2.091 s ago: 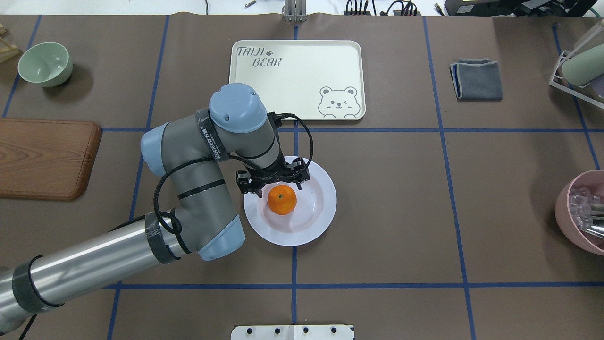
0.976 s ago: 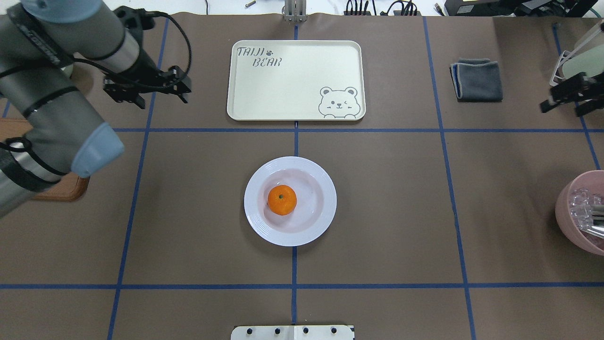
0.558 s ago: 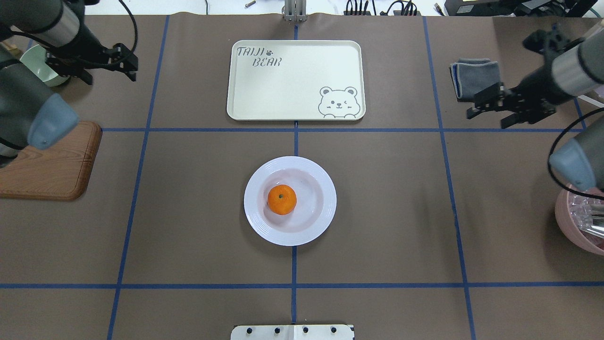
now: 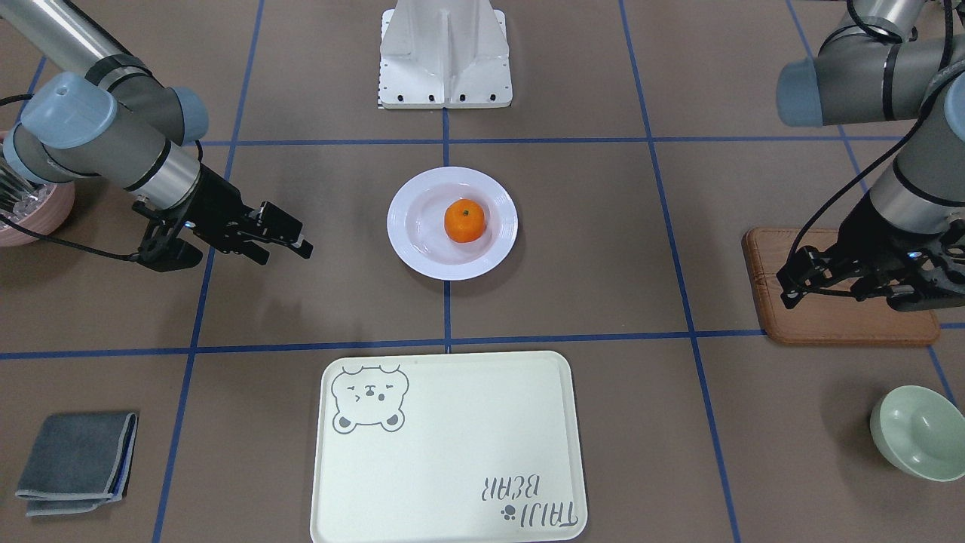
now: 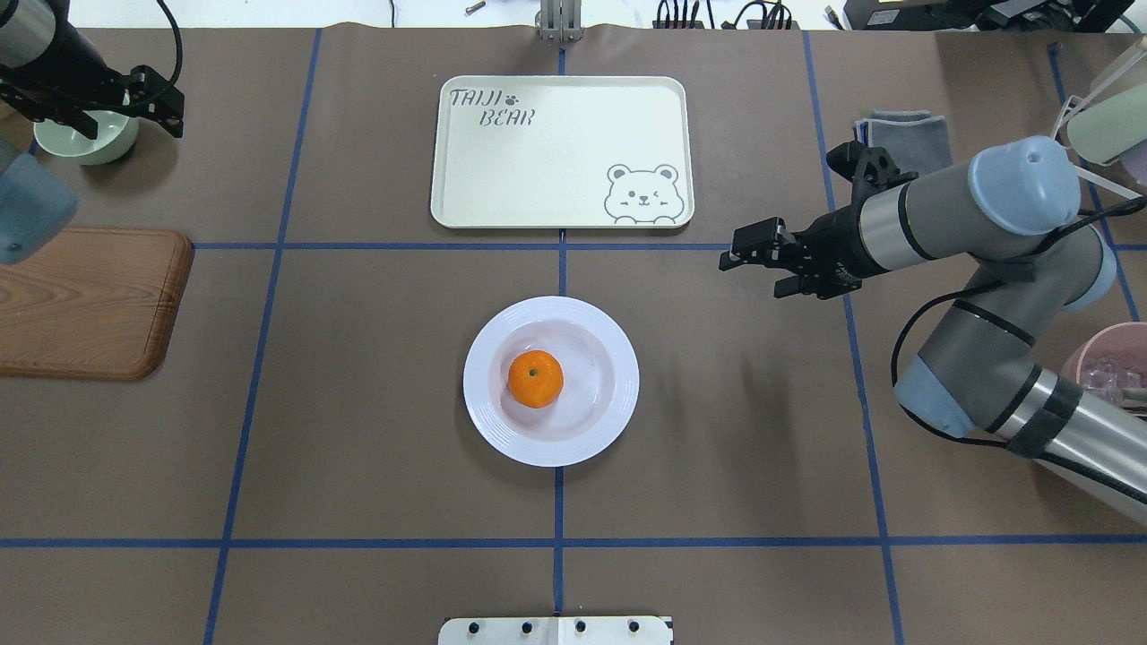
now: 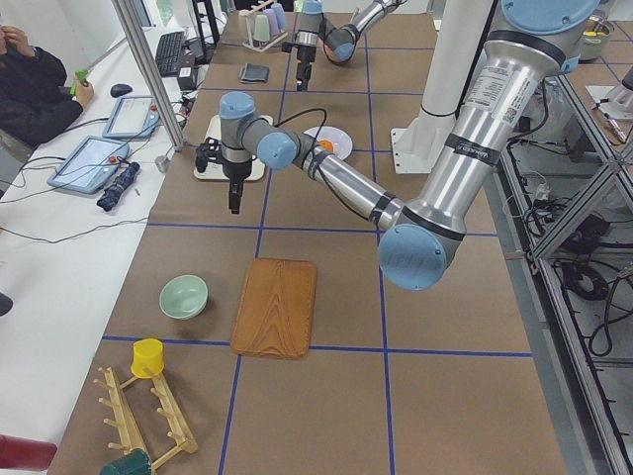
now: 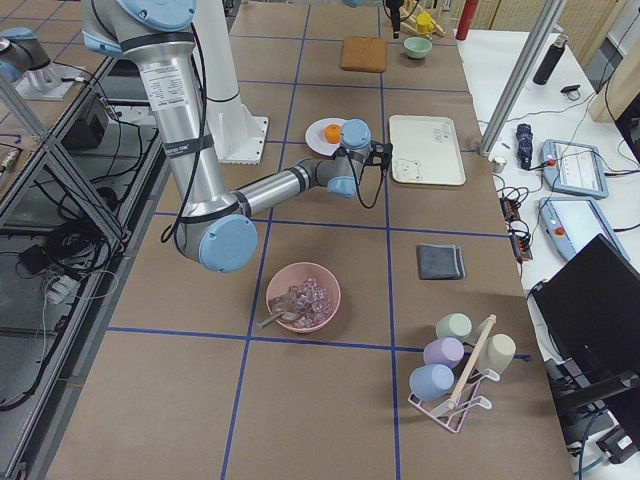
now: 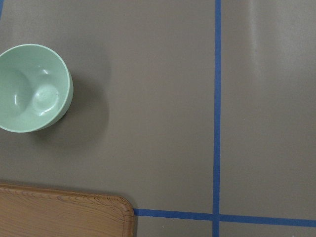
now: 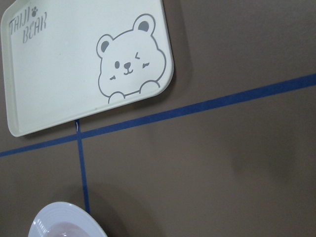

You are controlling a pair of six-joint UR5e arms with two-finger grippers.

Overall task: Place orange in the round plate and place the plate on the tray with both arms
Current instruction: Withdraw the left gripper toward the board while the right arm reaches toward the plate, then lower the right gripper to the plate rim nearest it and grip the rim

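The orange [image 5: 535,378] sits inside the round plate [image 5: 609,430] at the middle of the table, with nothing touching it. The tray [image 5: 556,152] lies bare beyond the plate. My right gripper [image 5: 751,269] hovers open and holds nothing, to the right of the plate and near the tray's right corner. In the front-facing view the right gripper [image 4: 286,253] stands left of the plate [image 4: 411,249] and the orange [image 4: 464,220]. My left gripper [image 5: 130,125] is open and holds nothing, far left over the green bowl. The right wrist view shows the tray [image 9: 64,74] and a bit of the plate's rim [image 9: 64,217].
A pale green bowl [image 4: 916,431] and a wooden board [image 5: 85,300] lie at the left end. A folded grey cloth [image 4: 75,460] lies right of the tray. A pink bowl [image 5: 1111,367] and a cup rack [image 5: 1102,125] are at the right edge.
My left arm has pulled away from the plate to the far left, leaving the orange in it. My right arm has swung in from the right edge toward the plate.
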